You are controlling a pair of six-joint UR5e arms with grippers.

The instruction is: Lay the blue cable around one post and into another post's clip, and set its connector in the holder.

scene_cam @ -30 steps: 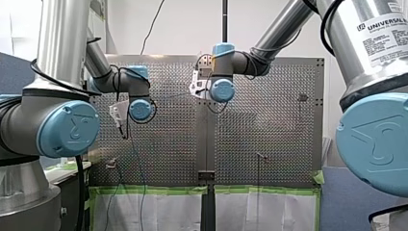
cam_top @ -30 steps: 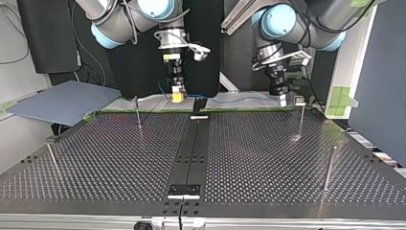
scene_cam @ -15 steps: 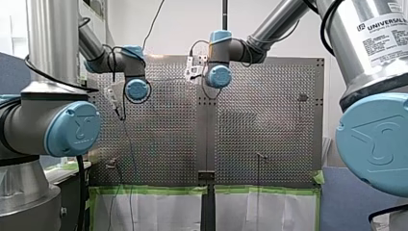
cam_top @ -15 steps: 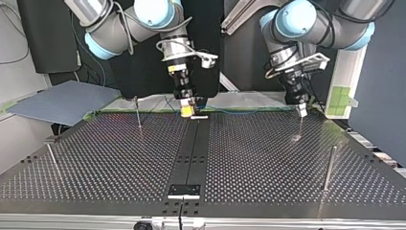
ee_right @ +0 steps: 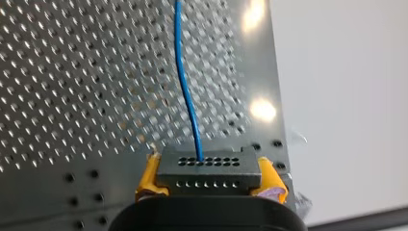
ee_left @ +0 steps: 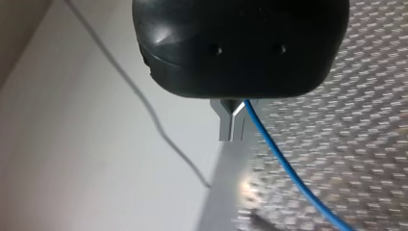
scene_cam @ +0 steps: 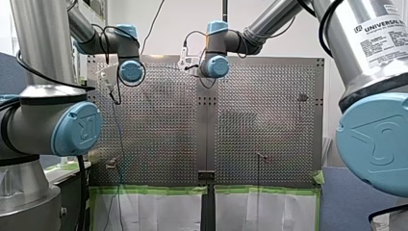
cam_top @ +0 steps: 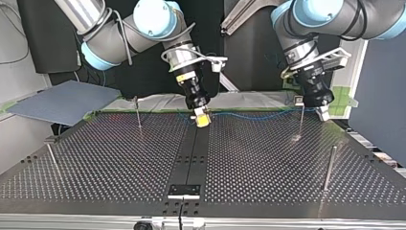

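**Blue cable spanning two end effectors at the arms' side of the desk**

Only the right wrist view is showing the connector (ee_right: 208,168). It is a black block with rows of small holes, and my right end effector (ee_right: 208,177) is clamping it between its yellow pads (ee_right: 149,176). The blue cable (ee_right: 186,91) is leaving one hole in the block and running away in a slight wave over the perforated desk (ee_right: 72,72).

Only the left wrist view is showing my left end effector (ee_left: 232,135) up close. Its metal fingers (ee_left: 224,127) are pressing together on the cable, which is emerging beside them and curving away over the desk.

The top view alone is showing the whole span. The cable is appearing there as a thin blue line, sagging a little. It is running from my right end effector, above the dark centre strip (cam_top: 191,153), to my left end effector. On the way it is passing close by a clip-topped post (cam_top: 300,122), and whether it is touching that post cannot be told
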